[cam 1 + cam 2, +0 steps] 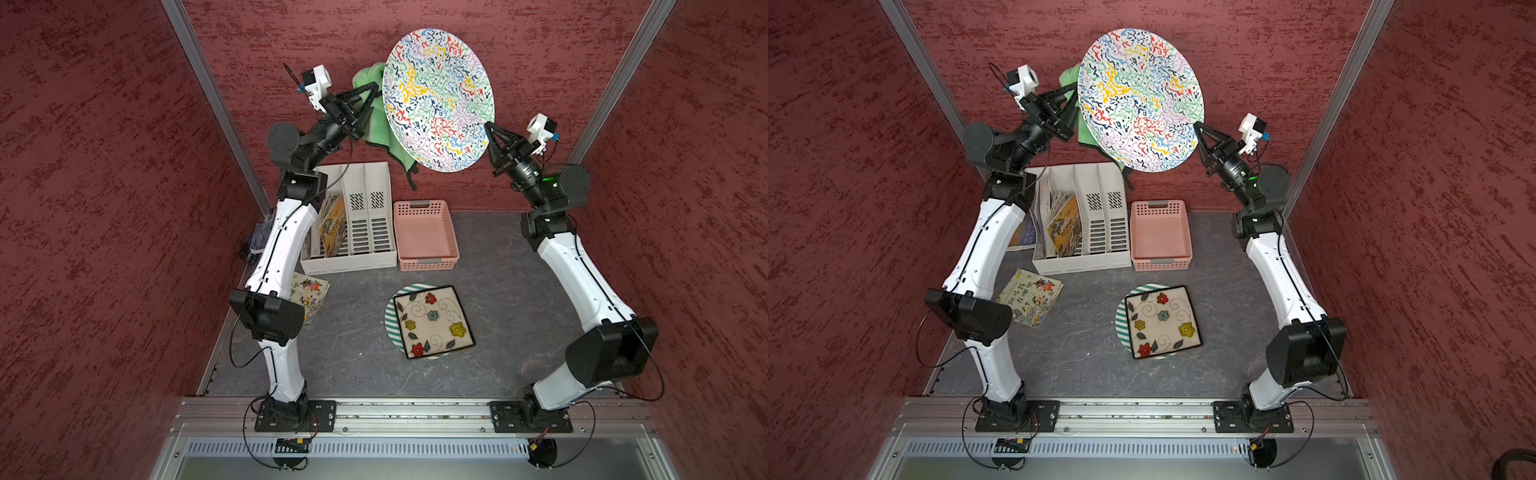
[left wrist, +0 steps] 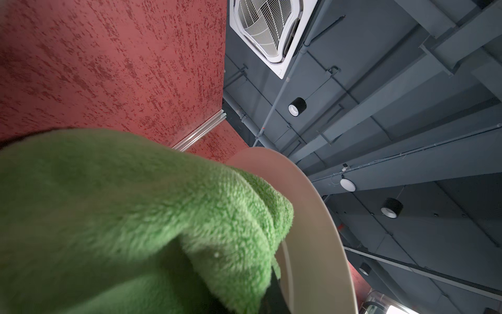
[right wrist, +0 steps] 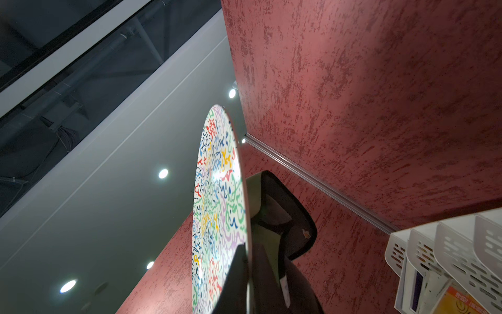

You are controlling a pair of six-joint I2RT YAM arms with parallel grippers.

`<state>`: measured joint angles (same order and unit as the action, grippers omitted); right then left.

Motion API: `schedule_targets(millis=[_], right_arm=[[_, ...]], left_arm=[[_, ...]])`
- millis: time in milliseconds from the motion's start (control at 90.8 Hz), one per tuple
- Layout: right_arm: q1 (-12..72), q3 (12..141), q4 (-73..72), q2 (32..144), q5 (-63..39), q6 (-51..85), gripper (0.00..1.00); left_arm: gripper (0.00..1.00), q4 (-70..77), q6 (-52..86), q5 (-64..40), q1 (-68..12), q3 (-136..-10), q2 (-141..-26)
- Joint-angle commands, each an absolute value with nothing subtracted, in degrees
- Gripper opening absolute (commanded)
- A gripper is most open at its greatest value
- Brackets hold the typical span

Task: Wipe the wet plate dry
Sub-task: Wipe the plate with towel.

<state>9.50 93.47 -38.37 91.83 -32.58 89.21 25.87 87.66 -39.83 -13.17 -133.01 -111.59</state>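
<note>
Currently we are observing the wiping step: the right gripper (image 1: 488, 126) is clamping the patterned plate (image 1: 438, 99) by its rim, on edge high above the counter (image 1: 498, 270), while the left gripper (image 1: 373, 89), closed on a green cloth (image 1: 365, 77), is pressing it to the plate's back; next, we judge, sweeping strokes are needed.

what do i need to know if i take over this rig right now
Left gripper: shut on the green towel.
Right gripper: shut on the rim of the patterned plate, which is held on edge in the air.
The towel lies against the plate's plain back, as the left wrist view shows.
Done: plate lifted, towel brought to its back.
Left: finish the back, probably wipe the patterned face, then set the plate down. Wetness cannot be seen.
</note>
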Motion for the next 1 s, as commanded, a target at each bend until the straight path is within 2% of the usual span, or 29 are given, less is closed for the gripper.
schedule_targets(millis=[0,154,253,397,551,661,782,992], right_arm=[[11.65,94.16,-43.88,91.9,-34.54,90.79,0.0],[15.05,96.77,-42.28,94.44,-35.14,89.94,0.0],[16.46,103.35,-41.0,98.25,-33.95,89.77,0.0],[15.19,117.53,-35.15,104.27,-28.71,88.21,0.0],[11.1,127.09,-29.04,107.93,-26.42,86.13,0.0],[8.96,124.87,-28.57,106.26,-27.84,85.93,0.0],[9.06,117.21,-30.88,101.88,-30.57,84.87,0.0],[14.54,104.47,-35.28,95.67,-31.42,85.45,0.0]], left_arm=[[0.0,32.88,92.72,-38.29,-15.25,-138.89,-114.14],[0.0,35.17,95.07,-33.84,-20.3,-144.51,-118.0],[0.0,34.33,92.61,-32.3,-24.98,-144.28,-117.93],[0.0,35.94,90.3,-31.17,-31.13,-138.17,-115.77],[0.0,36.25,87.38,-31.04,-31.19,-129.65,-110.72],[0.0,32.48,83.6,-31.12,-27.79,-128.77,-106.79],[0.0,31.18,84.43,-31.19,-23.79,-133.59,-107.04],[0.0,29.1,84.36,-31.13,-23.25,-144.91,-112.13]])
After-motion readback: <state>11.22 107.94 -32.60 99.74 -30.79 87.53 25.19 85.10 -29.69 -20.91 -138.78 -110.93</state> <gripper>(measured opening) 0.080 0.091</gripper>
